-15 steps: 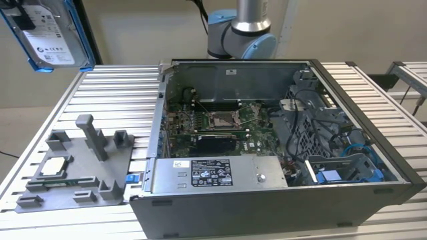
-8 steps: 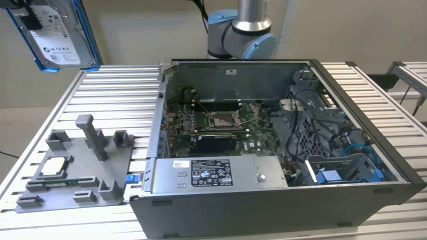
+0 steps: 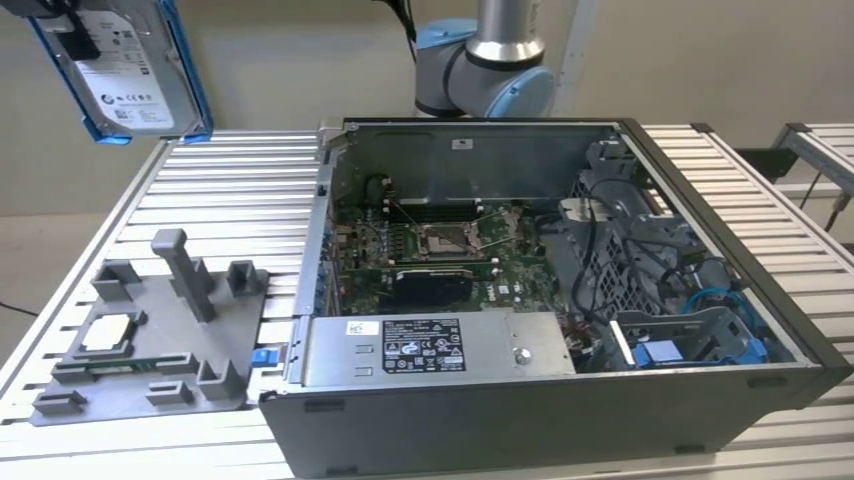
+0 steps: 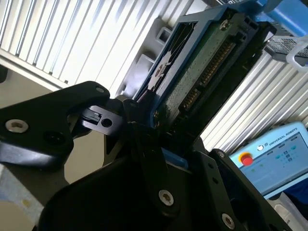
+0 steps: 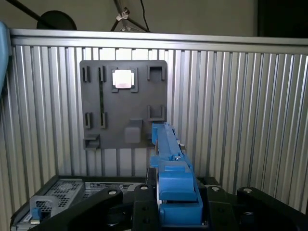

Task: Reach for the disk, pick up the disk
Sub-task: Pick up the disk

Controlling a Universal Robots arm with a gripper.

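Ribbed aluminium bench (image 3: 227, 180) before a plain pale wall, carrying an open computer case (image 3: 534, 300) with its motherboard exposed and, toward the exterior view's left, a grey fixture plate (image 3: 147, 340) with a small square chip (image 3: 110, 333) seated in it. High above the bench at the exterior view's upper left, well apart from case and plate: the disk (image 3: 134, 75), silver-grey with a white label and bright blue rails, hanging upright with a slight tilt. Jaws clamped on one end of the disk, blue rail pinched between black metal in both wrist views, green circuit side and connector pins on show in the second wrist view. Pickup apparently complete, with nothing under the disk but air. Likely trouble from here, as a judgement only: slippage out of a hold on smooth plastic at one end, most of the weight hanging free; flexing of the rails under the clamp; a long drop onto the metal slats or onto the fixture plate and chip, seen just beyond the disk's far end in the first wrist view; a knock of that free end against the case wall during any swing across the bench.
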